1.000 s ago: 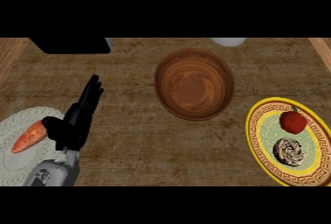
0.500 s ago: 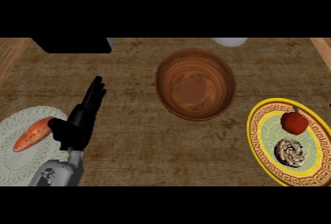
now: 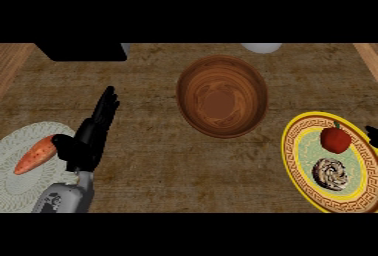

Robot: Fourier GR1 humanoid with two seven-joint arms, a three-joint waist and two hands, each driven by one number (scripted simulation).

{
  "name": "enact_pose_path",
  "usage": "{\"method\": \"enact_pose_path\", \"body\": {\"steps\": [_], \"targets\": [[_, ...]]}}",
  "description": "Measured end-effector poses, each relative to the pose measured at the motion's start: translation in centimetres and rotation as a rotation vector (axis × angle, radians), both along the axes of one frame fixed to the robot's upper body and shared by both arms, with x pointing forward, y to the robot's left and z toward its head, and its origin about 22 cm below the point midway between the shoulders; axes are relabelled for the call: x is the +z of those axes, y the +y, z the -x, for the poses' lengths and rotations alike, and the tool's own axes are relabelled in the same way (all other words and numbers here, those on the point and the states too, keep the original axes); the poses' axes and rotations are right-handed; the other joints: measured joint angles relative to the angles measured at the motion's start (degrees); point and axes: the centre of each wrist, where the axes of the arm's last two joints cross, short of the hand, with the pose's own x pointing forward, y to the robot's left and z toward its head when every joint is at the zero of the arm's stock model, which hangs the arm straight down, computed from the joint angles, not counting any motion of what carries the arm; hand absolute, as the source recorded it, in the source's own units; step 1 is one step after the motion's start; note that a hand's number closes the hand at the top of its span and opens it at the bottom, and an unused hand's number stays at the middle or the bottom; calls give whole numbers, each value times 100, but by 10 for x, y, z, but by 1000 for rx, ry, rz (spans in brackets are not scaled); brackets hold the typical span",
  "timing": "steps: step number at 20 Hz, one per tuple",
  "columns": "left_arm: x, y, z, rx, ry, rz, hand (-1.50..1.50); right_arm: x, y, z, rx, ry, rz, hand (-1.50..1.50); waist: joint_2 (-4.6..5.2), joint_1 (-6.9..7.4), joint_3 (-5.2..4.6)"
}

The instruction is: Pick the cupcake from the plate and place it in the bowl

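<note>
The cupcake (image 3: 332, 173), brown with a swirled top, sits on the near part of a yellow patterned plate (image 3: 288, 150) at the right, beside a red apple (image 3: 336, 139). A brown wooden bowl (image 3: 193, 100) stands in the middle, up and to the left of that plate, with nothing in it. My left hand (image 3: 88, 137) rests open at the left with its fingers pointing up, far from the cupcake. Only a small dark tip of my right hand (image 3: 373, 131) shows at the right edge, just past the plate's rim.
A white lacy plate (image 3: 15, 180) at the lower left holds a carrot (image 3: 35, 155), right beside my left hand. A black block (image 3: 81, 51) lies at the back left and a pale round object (image 3: 260, 47) at the back centre.
The left hand has barely shifted and stays open. A dark tip of the right hand now shows at the right edge by the yellow plate. Cupcake, apple and bowl have not moved.
</note>
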Motion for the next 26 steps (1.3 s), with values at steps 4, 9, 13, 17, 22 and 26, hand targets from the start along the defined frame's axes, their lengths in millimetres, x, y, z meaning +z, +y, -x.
{"method": "enact_pose_path", "body": {"steps": [4, 9, 13, 17, 22, 26], "targets": [[-2, -9, 2, 2, 5, 2, 0, -10, -1, 6, 10, -13, -62, -150, -2, -11, 1], [5, -1, 3, 4, 3, 0, 0, -12, -4, 13, 18, -17, -126, -150, -4, -11, -1], [3, -6, 2, 6, 4, 2, 0, -13, -3, 18, 17, -4, -164, -150, -4, -16, -2], [-3, -2, 4, -1, 10, 3, 0, -24, 0, 11, 10, 25, -193, -150, -2, -4, -2], [-1, -5, 3, -1, 10, 6, 0, -46, -1, 12, 1, 44, -213, -150, -1, -3, 0], [2, -3, 0, 3, 9, 5, 0, -62, 9, 8, -9, 50, -219, -150, 0, 0, -1]]}}
